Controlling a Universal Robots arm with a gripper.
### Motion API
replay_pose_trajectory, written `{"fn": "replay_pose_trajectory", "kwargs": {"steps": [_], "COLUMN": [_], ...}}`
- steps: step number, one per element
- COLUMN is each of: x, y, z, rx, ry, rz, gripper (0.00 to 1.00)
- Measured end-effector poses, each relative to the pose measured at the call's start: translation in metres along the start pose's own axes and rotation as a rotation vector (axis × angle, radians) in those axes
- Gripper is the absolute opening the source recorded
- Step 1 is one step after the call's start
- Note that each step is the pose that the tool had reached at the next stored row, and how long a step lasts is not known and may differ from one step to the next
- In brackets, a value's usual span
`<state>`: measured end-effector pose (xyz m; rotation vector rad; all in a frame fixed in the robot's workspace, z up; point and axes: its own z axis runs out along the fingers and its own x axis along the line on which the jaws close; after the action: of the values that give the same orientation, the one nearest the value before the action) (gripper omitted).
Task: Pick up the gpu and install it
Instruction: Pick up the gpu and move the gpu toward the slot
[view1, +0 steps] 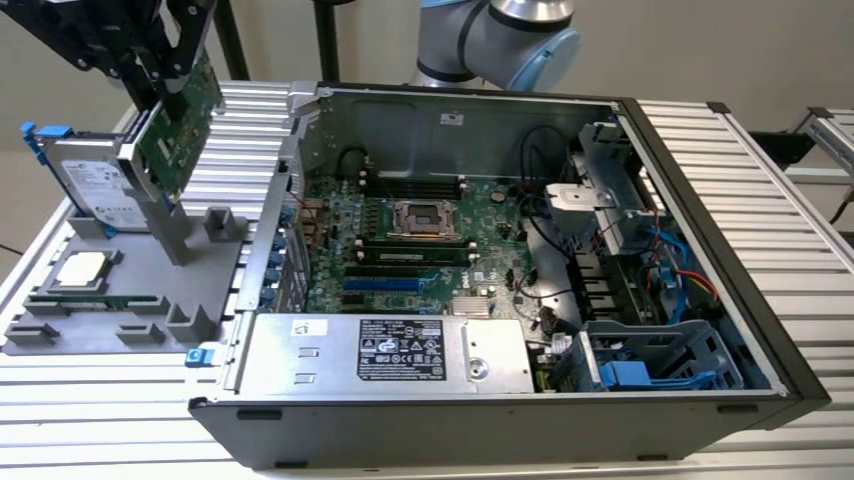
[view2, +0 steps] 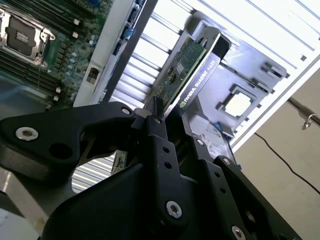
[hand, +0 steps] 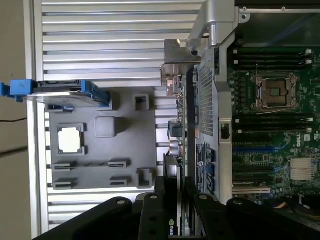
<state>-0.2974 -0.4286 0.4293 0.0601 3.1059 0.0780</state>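
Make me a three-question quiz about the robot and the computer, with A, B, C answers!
1. Where is the green card that the gripper has?
A) by the grey tray, outside the computer case
B) plugged in inside the case
C) on the floor

2. What colour are the clips on the hard drive?
A) red
B) blue
C) yellow

3. What is the gripper doing?
A) open and empty
B) holding the hard drive
C) shut on the green card

Answers: 1 A, the card is over the tray, on the exterior view's left of the case. 2 B, the clips look blue. 3 C, the second wrist view shows it pinching the card.
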Motion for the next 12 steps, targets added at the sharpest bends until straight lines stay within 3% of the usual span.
{"fn": "replay_pose_trajectory", "kwargs": {"steps": [12], "x": [-0.0045], "y": [0.0002], "z": [0.0002], "rx": [0.0000], "ry": [0.0000], "rz": [0.000], "gripper": [0.00]}}
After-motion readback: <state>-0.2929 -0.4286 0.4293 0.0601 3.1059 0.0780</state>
